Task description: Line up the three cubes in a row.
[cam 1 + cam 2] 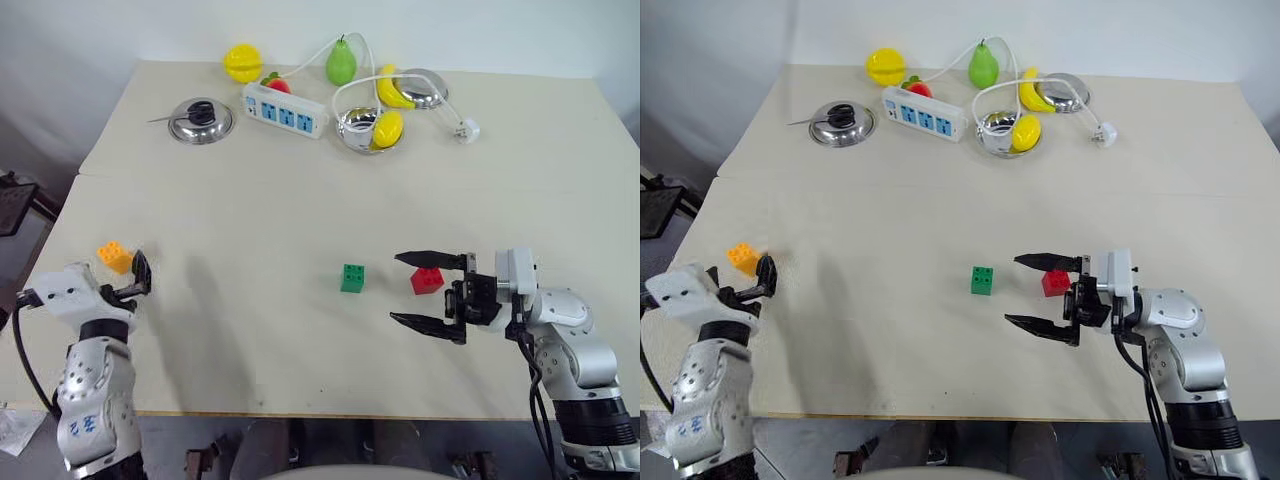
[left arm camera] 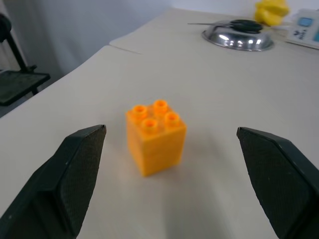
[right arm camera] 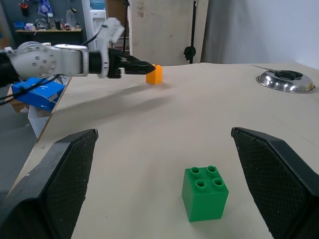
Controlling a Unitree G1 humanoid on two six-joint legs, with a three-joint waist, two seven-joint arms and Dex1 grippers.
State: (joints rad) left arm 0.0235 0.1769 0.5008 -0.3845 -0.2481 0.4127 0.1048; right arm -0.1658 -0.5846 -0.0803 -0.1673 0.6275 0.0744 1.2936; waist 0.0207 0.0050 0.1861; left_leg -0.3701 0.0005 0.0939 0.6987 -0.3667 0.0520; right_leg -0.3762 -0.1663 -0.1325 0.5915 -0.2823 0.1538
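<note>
**Left jaws lined up on the orange cube, nothing gripped yet**

We have the orange cube (image 2: 155,135) sitting upright, studs up, near the left edge of the desk (image 1: 300,180), well apart from the other two. Our left gripper (image 2: 169,174) has it framed dead ahead, jaws spread wide, one finger either side with clear space on both flanks. No contact that we can see.

Over on the right, the green cube (image 1: 353,278) and the red cube (image 1: 427,280) sit near each other, roughly side by side across the desk, with a gap between them. Our right gripper (image 1: 428,292) hovers level just beside the red one, jaws wide open and empty, pointing towards the green.

Our read: the orange one is the stray, and picking it up is the step in hand. To do it well, we'd push in until the cube sits fully between the fingers, keep the approach square to its flat faces, close on the sides rather than a corner, and stay low so the studs don't snag. Then carry it across to the line the green and red already suggest.

What we can't make out: from the head views our left fingertips (image 1: 140,272) overlap the cube's edge, so touching or just short is unclear. The red cube is partly masked by the right fingers.
</note>
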